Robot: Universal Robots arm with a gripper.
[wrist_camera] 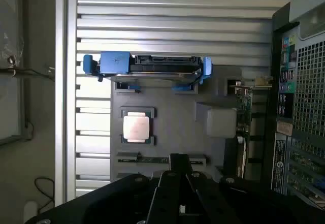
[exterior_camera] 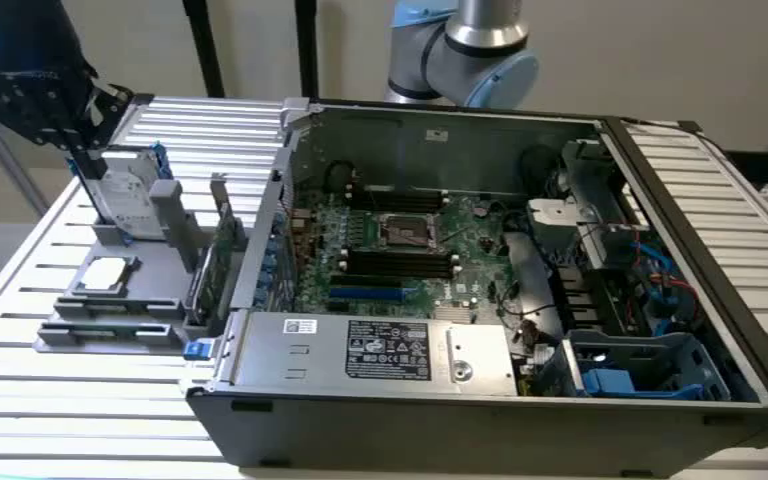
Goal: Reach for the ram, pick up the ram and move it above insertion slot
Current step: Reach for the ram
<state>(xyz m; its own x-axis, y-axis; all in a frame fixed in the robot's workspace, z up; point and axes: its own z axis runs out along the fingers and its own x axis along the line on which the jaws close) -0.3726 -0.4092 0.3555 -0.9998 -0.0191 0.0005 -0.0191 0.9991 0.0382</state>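
Note:
The ram (wrist_camera: 152,159) is a thin green stick lying in a slot at the near end of the grey parts holder (wrist_camera: 177,117); in the exterior view the ram (exterior_camera: 107,323) sits at the holder's front. My black gripper (exterior_camera: 87,165) hangs high over the holder's near part, away from the hard drive, nearly above the ram. In the wrist view the gripper (wrist_camera: 177,164) has its fingers pressed together with nothing between them, their tips just over the ram's slot. The black memory slots (exterior_camera: 398,263) lie on the motherboard inside the open computer case.
On the holder stand a silver hard drive in a blue caddy (wrist_camera: 152,65), a square processor (wrist_camera: 137,128) and a green expansion card (exterior_camera: 219,250). The open computer case (exterior_camera: 491,400) takes up the exterior view's right. All rests on a slatted metal table (exterior_camera: 37,400).

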